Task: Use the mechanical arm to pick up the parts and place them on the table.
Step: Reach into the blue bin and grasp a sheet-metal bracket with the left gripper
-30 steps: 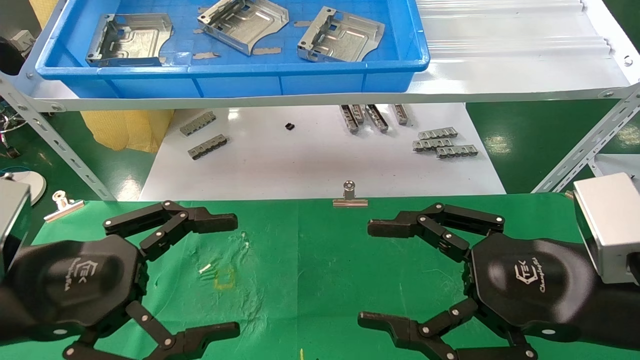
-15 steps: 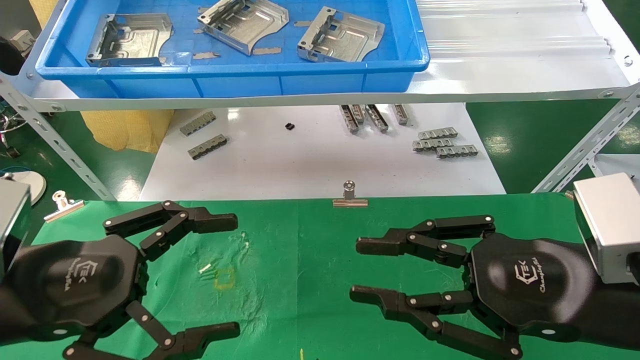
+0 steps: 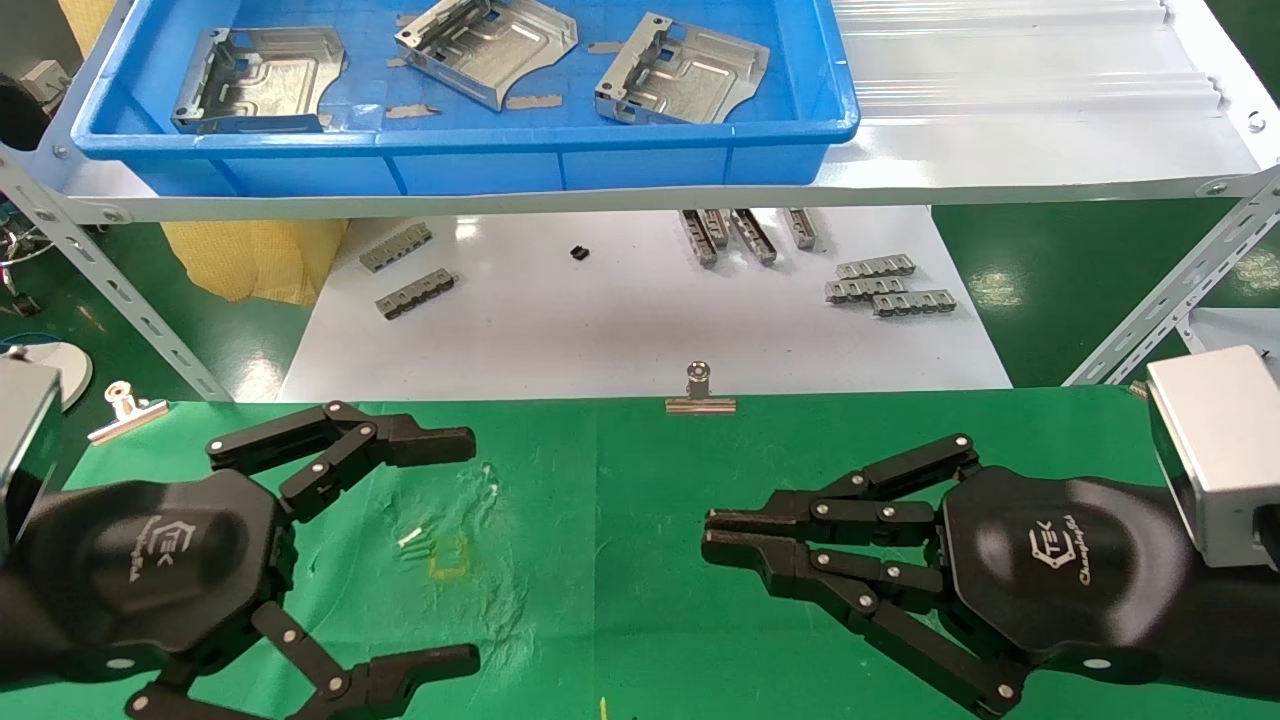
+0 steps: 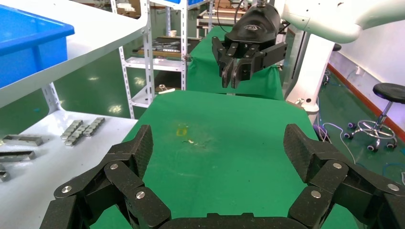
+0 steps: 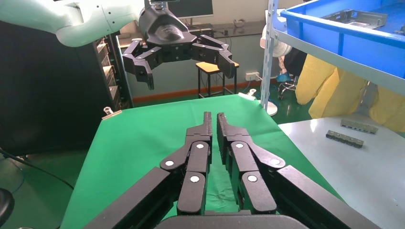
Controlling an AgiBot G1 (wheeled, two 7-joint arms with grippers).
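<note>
Now, right gripper point(image 3: 712, 532): over the table, right of the middle clip and nearer the robot; its black fingers point(image 5: 206, 125) are nearly closed, a narrow gap between the tips, with nothing between them, pointing toward the left gripper.
Left gripper point(image 3: 470, 548): over the table, left of the middle clip and nearer the robot; fingers point(image 4: 138, 145) spread wide apart, holding nothing.
Table point(image 3: 620, 600): green wrinkled cloth under both grippers, with no part lying on it; a small yellow mark and pale flecks show on the cloth left of the middle clip.
Middle clip point(image 3: 700, 390): silver, on the table's far edge, roughly between the two grippers.
Second clip point(image 3: 126, 409): at the table's far left corner, well left of the middle clip.
Parts point(image 3: 488, 48): three silver-grey stamped plates, all lying in the bin, well beyond the middle clip; one at the bin's left end point(image 3: 262, 78), one in the middle, one toward its right point(image 3: 682, 72), each apart from the others.
Bin point(image 3: 470, 160): blue, on a white shelf beyond and above the middle clip.
White board point(image 3: 640, 320): just beyond the middle clip, below the shelf.
Strips point(image 3: 888, 285): small grey toothed pieces in loose groups on the board, right and left of the middle clip.
</note>
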